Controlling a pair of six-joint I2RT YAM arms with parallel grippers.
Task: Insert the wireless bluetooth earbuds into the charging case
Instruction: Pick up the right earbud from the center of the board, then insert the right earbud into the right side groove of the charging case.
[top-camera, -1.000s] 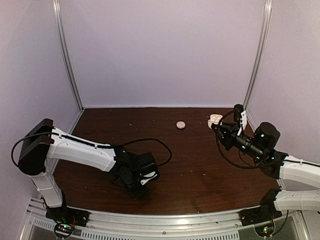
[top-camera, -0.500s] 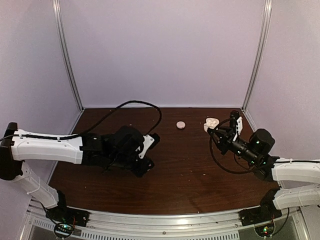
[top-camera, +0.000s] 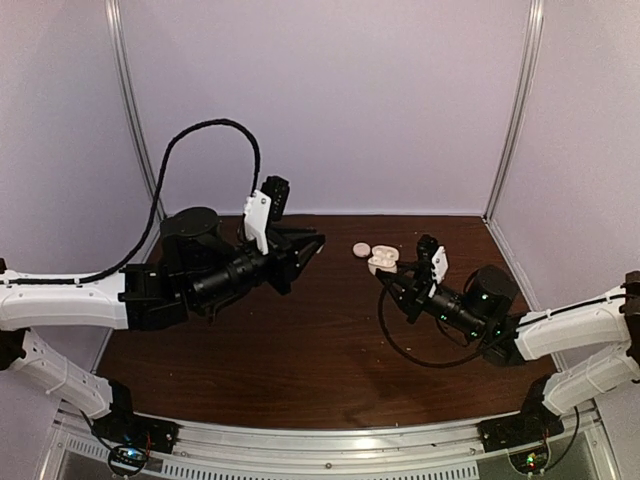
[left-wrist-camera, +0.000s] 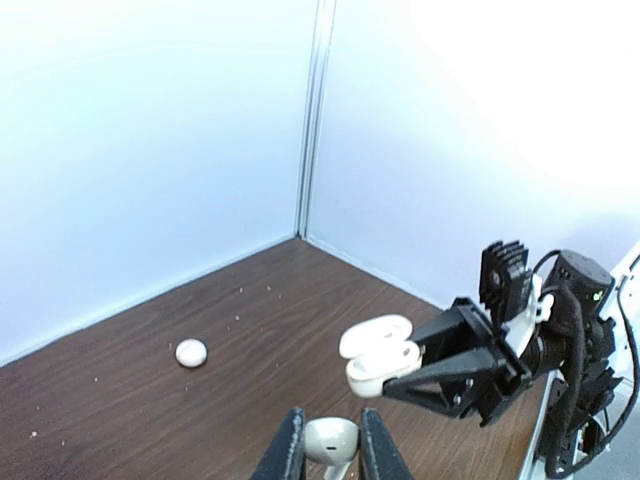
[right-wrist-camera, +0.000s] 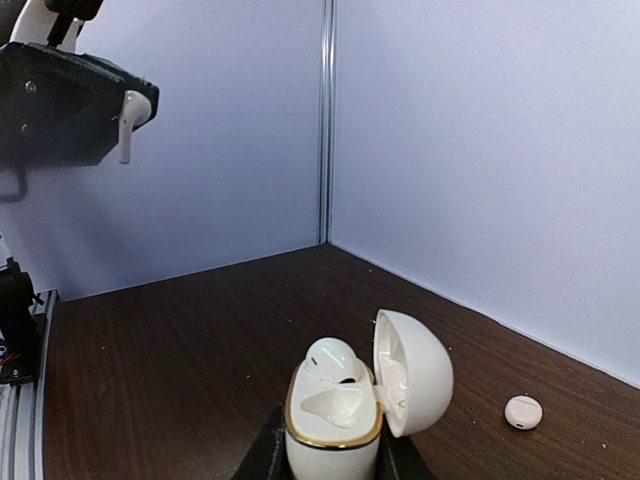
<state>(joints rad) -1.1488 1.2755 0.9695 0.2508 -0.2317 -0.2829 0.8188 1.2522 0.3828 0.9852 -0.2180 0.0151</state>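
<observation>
While one earbud (left-wrist-camera: 330, 438) sits pinched in the left hand (top-camera: 308, 247), jaws narrow on its bulb, the charging case (right-wrist-camera: 335, 430) is clamped upright in the right hand (top-camera: 390, 275), lid (right-wrist-camera: 412, 372) swung open to one side; both are held up off the counter (top-camera: 300, 350). Right wrist view shows a second earbud (right-wrist-camera: 330, 358) seated in the far well; the near well looks empty, though white on white makes that hard to call.

Key relation: the case lies to the left hand's right and somewhat lower; clear gap between the two hands, nothing touching. The left hand carries the part, so it is the likely one to close the gap. The held earbud's stem hangs roughly straight down, which suits the case's upward-facing opening; my read of the next step is to line up over the free well, then lower.

Pink disc (top-camera: 361, 249) lies on the counter beyond the gap, out of the path. Likely risk: stem catching the gold rim (right-wrist-camera: 333, 441).
</observation>
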